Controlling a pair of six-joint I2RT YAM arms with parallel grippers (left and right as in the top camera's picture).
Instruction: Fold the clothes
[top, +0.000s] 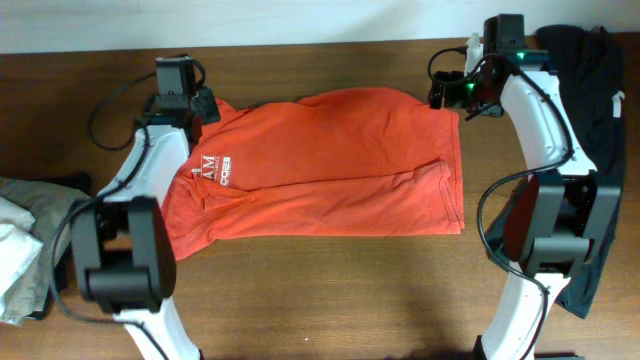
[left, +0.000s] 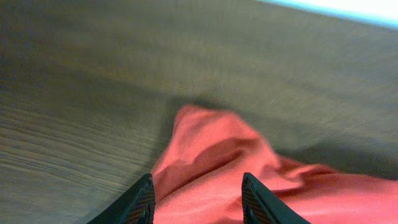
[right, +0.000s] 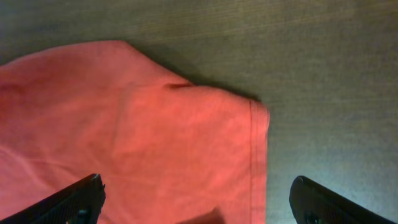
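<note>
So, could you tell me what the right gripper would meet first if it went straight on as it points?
Most likely the red-orange T-shirt, its hemmed corner lying ahead of the open right gripper; the height above it is unclear.

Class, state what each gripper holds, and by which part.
Nothing is held. Both the left gripper and right gripper stand open over the red-orange T-shirt.

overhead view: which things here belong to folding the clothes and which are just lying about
Belongs to the job: red-orange T-shirt spread mid-table; black garment at the right edge; khaki garment and white garment at the left edge.
Just lying about: nothing; the wooden table only carries things.
</note>
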